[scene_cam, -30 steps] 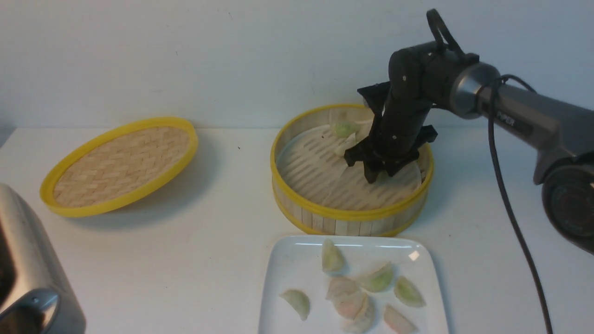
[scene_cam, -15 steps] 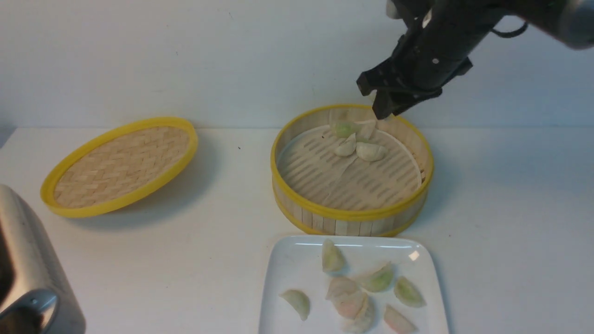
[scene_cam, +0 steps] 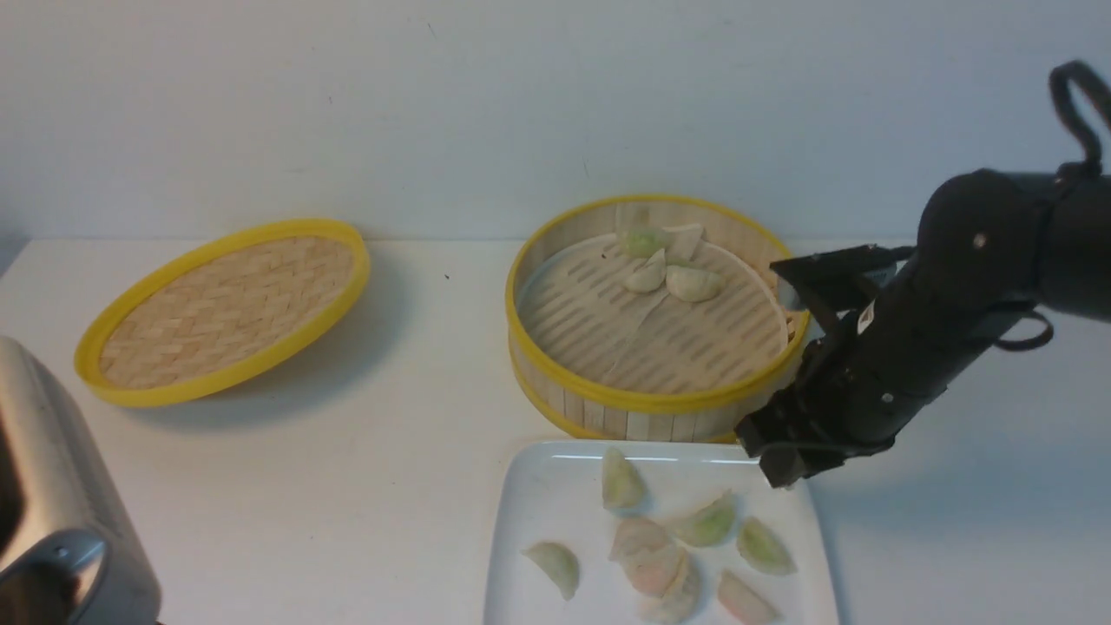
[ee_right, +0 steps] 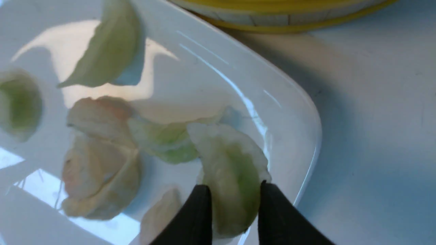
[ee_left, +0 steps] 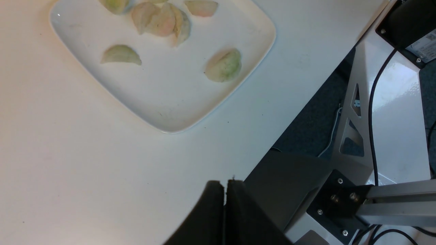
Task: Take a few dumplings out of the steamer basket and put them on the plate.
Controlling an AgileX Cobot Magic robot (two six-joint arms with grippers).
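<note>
No legible text, brand, number or sign. Small white sticker (scene_cam: 867, 318) on right arm (scene_cam: 972, 286): print too small to read. White label (ee_left: 423, 48) in left wrist view: likewise illegible.

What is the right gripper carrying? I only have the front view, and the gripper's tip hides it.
Observer: The right wrist view shows the right gripper shut on a green-filled dumpling.
Operator: Is it over the plate?
Observer: Yes, it is just inside the plate's rounded corner, next to the other dumplings. I cannot tell whether it touches the plate.
Operator: And the left gripper?
Observer: The left wrist view shows the left gripper shut with nothing in it, by the table's edge.
</note>
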